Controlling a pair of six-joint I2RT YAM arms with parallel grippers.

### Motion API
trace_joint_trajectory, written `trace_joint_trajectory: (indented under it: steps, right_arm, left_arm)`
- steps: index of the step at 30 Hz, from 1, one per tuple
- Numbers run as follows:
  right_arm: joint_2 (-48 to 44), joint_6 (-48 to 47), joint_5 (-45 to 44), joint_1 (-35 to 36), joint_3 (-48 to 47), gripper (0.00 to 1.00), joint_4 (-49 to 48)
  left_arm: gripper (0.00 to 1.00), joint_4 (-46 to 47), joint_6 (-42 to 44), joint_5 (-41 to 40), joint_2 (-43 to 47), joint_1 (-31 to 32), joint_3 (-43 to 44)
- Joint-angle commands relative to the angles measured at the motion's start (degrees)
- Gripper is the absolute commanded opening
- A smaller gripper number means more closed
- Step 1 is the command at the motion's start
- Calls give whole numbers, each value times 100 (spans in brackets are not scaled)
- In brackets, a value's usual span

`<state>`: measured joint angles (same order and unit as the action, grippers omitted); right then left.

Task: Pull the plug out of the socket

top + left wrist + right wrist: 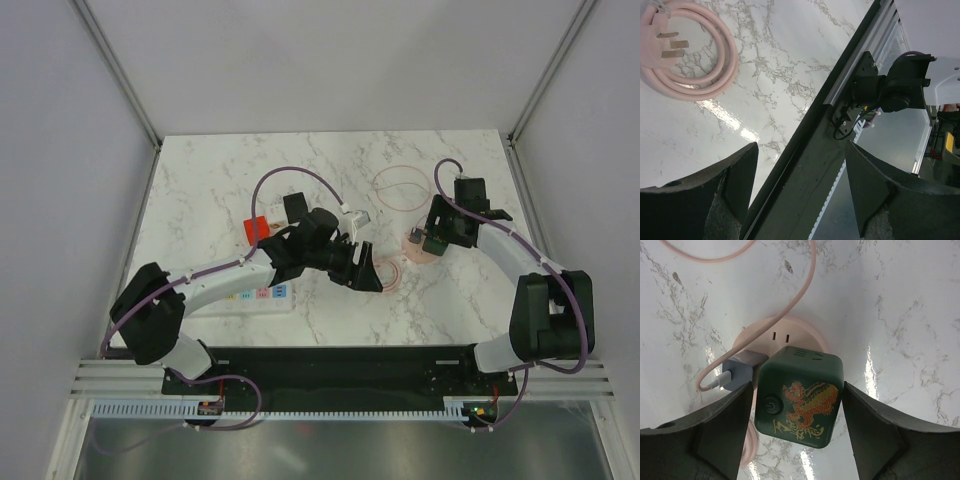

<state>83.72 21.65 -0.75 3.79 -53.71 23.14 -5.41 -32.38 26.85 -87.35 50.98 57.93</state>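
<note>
Right arm's the one on it: the green cube plug [800, 400] sits dead centre between the right jaws, seated on the round pink socket [805, 337] on the table [900, 300]. Those jaws are spread wide, one on each flank of the cube and right up beside it; whether they're pinching yet, can't tell. The cube stands straight up off the socket toward the wrist, so I'd judge the pull runs back along that line. Left jaws open and empty, well apart, aimed at the table's near edge; a white power strip [262, 295] lies under that arm
</note>
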Motion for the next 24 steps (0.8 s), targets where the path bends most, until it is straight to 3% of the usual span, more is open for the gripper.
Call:
trace_joint_trajectory:
  steps: [1, 7, 13, 24]
  right_arm:
    - [74, 32, 58, -10, -131, 79, -195]
    - [48, 24, 58, -10, -43, 71, -222]
    - [91, -82, 453, -1, 63, 49, -231]
    - [-321, -143, 823, 192, 238, 42, 156]
  left_arm:
    - [77, 216, -93, 215, 16, 17, 96]
    - [77, 189, -32, 119, 183, -9, 8]
    - [77, 5, 135, 92, 359, -62, 16]
    - [77, -215, 241, 286, 632, -176, 166]
